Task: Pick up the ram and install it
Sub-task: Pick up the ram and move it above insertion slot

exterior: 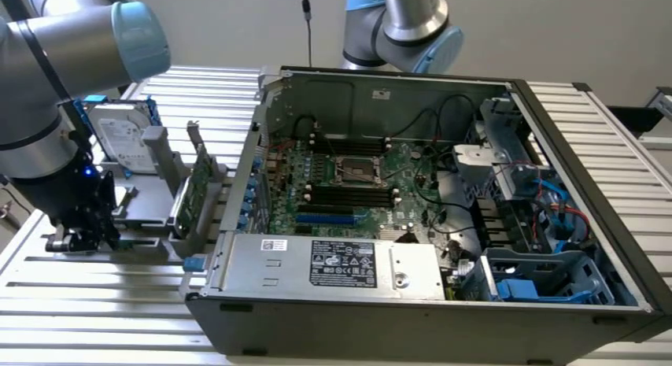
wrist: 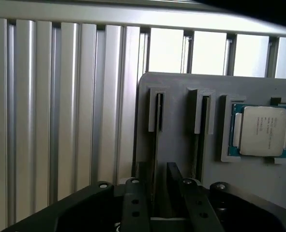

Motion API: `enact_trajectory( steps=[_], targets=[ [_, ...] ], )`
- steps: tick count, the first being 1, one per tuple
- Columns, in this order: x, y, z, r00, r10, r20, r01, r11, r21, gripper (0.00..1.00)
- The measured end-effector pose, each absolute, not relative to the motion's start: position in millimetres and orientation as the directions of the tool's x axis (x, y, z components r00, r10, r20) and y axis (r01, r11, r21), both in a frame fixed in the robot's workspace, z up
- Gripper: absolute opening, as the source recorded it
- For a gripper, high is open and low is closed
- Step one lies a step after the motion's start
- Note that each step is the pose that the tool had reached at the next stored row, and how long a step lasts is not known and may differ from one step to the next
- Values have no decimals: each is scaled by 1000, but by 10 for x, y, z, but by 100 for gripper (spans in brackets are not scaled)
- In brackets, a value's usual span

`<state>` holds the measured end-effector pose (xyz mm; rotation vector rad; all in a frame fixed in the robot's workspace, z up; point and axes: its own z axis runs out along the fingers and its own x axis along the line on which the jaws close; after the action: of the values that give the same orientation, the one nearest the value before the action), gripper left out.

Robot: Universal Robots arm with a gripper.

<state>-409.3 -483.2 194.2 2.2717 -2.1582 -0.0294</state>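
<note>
Arm: I have the gripper (exterior: 79, 238) low over the grey holder (exterior: 147, 205) on the counter (exterior: 94, 319), at the exterior view's left, well apart from the open computer case (exterior: 420, 319).
Fingers: (wrist: 134, 203) they stand apart, one on each side of a narrow slot in the holder. I see a gap on both sides, so I can confirm no grip.
Ram: the ram (wrist: 155, 145) appears to stand on edge in that slot, a thin dark strip running between the fingers.
Neighbours: a second slot (wrist: 201, 130) lies just beside it, and a processor chip (wrist: 261, 128) sits in its pocket further along.
Risk, off-centre: if one finger meets the stick first, it could push it askew against the slot wall.
Risk, shallow hold: a pinch near the top edge might let the stick pivot or slip.
Risk, drag: a stick jammed in the slot could pull the holder along with it.
</note>
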Motion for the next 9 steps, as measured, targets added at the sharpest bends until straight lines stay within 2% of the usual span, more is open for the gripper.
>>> enact_trajectory(
  steps=[1,9],
  targets=[
    [-4093,-4832,1942,51,-999,-8,-999,-51,19,27],
    [-4080,-4832,1943,50,-999,-8,-999,-51,19,27]
  ],
)
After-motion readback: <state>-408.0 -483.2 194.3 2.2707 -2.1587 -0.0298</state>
